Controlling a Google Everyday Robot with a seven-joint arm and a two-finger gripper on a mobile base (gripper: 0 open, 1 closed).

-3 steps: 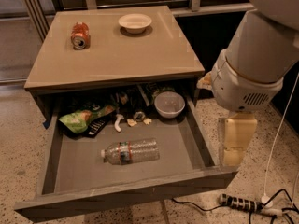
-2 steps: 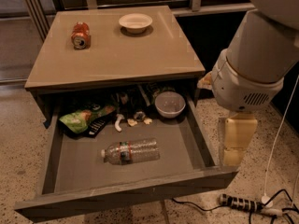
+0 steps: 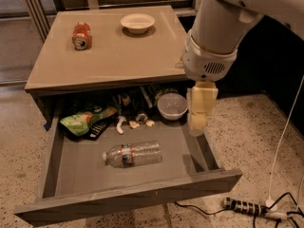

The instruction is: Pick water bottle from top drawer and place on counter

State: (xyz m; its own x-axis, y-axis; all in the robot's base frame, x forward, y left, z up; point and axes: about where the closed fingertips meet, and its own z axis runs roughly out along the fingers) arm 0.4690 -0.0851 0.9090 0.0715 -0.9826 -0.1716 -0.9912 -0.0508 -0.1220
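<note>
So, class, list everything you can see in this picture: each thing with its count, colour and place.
counter: one, tan, above the open drawer
soda can: one, orange-red, on its side, back left of the counter
white bowl: one, white, back middle of the counter
drawer: one, grey-brown, pulled open
water bottle: one, clear with a red band, lying on its side mid-drawer
grey bowl: one, pale grey, back right of the drawer
snack bag: one, green, back left of the drawer
scraps: a few, pale, behind the bottle
power strip: one, dark, on the floor, right
arm: one, white, right of the counter
pincer: one, cream, over the drawer's right side, apart from the bottle
</note>
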